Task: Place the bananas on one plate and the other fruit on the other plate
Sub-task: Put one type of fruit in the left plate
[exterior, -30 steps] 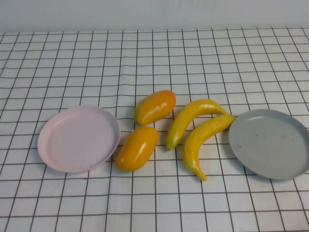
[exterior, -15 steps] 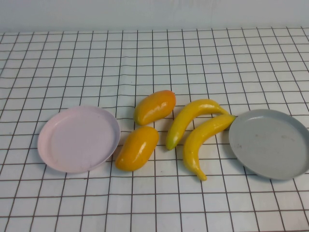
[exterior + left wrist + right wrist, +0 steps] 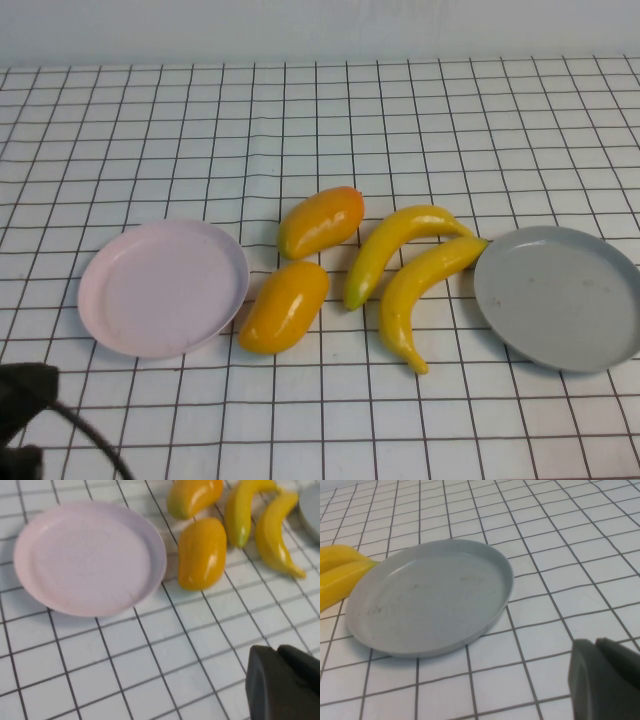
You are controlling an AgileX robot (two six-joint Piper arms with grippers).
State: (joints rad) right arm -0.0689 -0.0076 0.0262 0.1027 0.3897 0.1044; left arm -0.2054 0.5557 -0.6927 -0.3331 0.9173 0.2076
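Observation:
Two yellow bananas lie side by side on the table, just left of the empty grey plate. Two orange mango-like fruits lie right of the empty pale pink plate. My left gripper shows at the near left corner, in front of the pink plate. In the left wrist view it is shut and empty, with the pink plate and a mango ahead. My right gripper is shut and empty, near the grey plate.
A white cloth with a black grid covers the whole table. A pale wall runs along the far edge. A black cable trails from the left arm at the near left corner.
My left gripper has come into the high view at the near left corner. The fruit and both plates have not moved.

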